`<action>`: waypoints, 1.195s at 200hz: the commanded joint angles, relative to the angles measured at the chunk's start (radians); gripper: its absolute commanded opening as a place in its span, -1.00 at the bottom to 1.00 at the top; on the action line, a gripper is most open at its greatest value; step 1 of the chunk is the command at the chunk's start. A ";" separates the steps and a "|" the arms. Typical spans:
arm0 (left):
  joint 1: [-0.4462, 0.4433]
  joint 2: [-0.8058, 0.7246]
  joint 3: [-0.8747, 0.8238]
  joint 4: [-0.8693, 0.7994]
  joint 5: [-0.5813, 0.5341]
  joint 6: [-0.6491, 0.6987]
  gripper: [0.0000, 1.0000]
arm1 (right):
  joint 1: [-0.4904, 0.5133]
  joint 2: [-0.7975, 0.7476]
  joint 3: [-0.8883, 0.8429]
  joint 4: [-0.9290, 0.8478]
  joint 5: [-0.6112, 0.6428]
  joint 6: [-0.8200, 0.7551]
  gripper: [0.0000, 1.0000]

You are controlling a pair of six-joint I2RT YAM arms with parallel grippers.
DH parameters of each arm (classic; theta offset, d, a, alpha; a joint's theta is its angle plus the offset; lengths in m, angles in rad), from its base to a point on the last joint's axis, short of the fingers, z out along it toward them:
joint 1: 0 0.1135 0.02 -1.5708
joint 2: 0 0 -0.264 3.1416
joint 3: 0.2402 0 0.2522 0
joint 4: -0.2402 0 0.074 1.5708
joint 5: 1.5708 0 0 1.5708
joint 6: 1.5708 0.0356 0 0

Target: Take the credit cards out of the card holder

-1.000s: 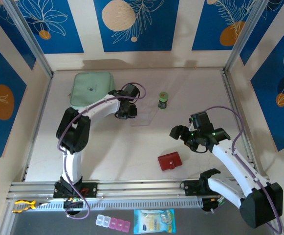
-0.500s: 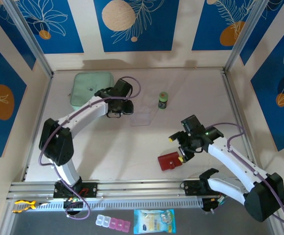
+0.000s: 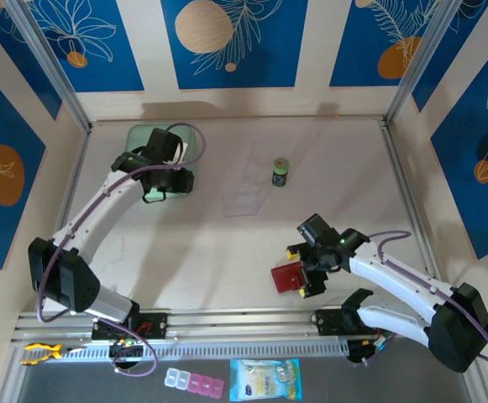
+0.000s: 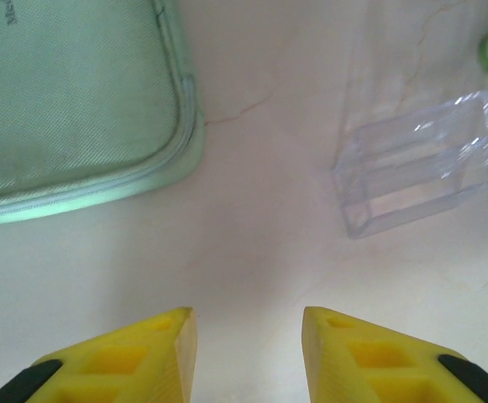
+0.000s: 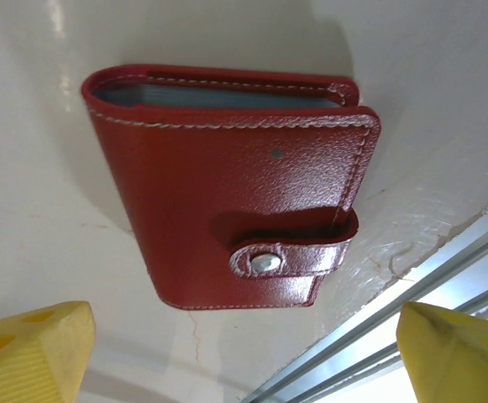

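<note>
Card holder [image 5: 227, 185] snapped shut on table [image 5: 25, 126]; R tool [image 5: 244, 353] spread wide.

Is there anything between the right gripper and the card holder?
Nothing visible. The right gripper, jaws wide open, is directly above the card holder, which lies closed on the table, its snap fastened.

Pale table boxed in by printed walls.
A cream, faintly veined table top [image 3: 218, 252] sits inside three walls [image 3: 149, 50] of cream board carrying blue panels [image 3: 260, 50] printed with white leaves and peach and orange discs. Slanting metal posts [image 3: 55, 80] stand at the back corners, and a metal rail [image 3: 244, 323] runs along the near edge. The light is even and the shadows are soft.
</note>
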 commanded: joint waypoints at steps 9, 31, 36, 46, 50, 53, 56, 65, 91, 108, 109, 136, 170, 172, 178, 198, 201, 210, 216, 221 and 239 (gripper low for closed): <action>0.016 -0.047 -0.141 0.076 -0.009 0.139 -0.26 | 0.004 0.044 -0.021 0.055 0.015 0.037 0.94; 0.018 -0.051 -0.169 0.103 -0.001 0.154 -0.25 | 0.009 0.081 -0.018 0.076 0.015 0.030 0.96; 0.018 -0.052 -0.170 0.105 -0.005 0.159 -0.25 | 0.010 0.088 -0.020 0.080 0.018 0.029 0.97; 0.019 -0.058 -0.180 0.123 -0.015 0.170 -0.25 | 0.011 0.104 -0.029 0.092 0.018 0.029 0.95; 0.022 -0.060 -0.183 0.127 -0.015 0.171 -0.25 | 0.011 0.107 -0.035 0.099 0.017 0.029 0.94; 0.021 -0.059 -0.184 0.130 -0.013 0.174 -0.25 | 0.011 0.110 -0.038 0.103 0.015 0.031 0.94; 0.025 -0.059 -0.185 0.133 -0.011 0.175 -0.25 | 0.011 0.112 -0.043 0.107 0.015 0.034 0.94; 0.031 -0.057 -0.188 0.138 -0.005 0.177 -0.25 | 0.013 0.113 -0.053 0.116 0.014 0.041 0.94; 0.039 -0.051 -0.187 0.135 -0.009 0.181 -0.25 | 0.015 0.104 -0.074 0.114 0.033 0.050 0.91; 0.041 -0.052 -0.190 0.136 -0.012 0.182 -0.22 | 0.014 0.104 -0.093 0.125 0.041 0.056 0.90; 0.042 -0.053 -0.191 0.136 -0.012 0.183 -0.22 | 0.014 0.104 -0.094 0.126 0.041 0.056 0.89; 0.044 -0.053 -0.197 0.139 -0.014 0.185 -0.20 | 0.012 0.118 -0.110 0.161 0.038 0.051 0.86; 0.045 -0.053 -0.199 0.135 -0.014 0.187 -0.20 | 0.014 0.142 -0.103 0.173 0.021 0.042 0.80; 0.045 -0.053 -0.199 0.135 -0.014 0.187 -0.20 | 0.014 0.142 -0.103 0.173 0.021 0.041 0.80; 0.046 -0.054 -0.199 0.134 -0.014 0.186 -0.20 | 0.016 0.144 -0.100 0.171 0.020 0.044 0.79; 0.046 -0.054 -0.201 0.134 -0.012 0.186 -0.20 | 0.016 0.144 -0.096 0.162 0.021 0.048 0.76; 0.046 -0.054 -0.201 0.133 -0.011 0.186 -0.20 | 0.017 0.143 -0.096 0.161 0.021 0.048 0.76; 0.046 -0.052 -0.201 0.133 -0.010 0.185 -0.19 | 0.018 0.143 -0.095 0.162 0.022 0.050 0.76; 0.046 -0.052 -0.201 0.133 -0.009 0.186 -0.19 | 0.018 0.143 -0.095 0.162 0.021 0.051 0.75; 0.046 -0.052 -0.201 0.133 -0.005 0.185 -0.19 | 0.017 0.142 -0.094 0.164 0.021 0.052 0.75; 0.046 -0.053 -0.201 0.135 0.003 0.184 -0.20 | 0.019 0.138 -0.088 0.158 0.024 0.052 0.70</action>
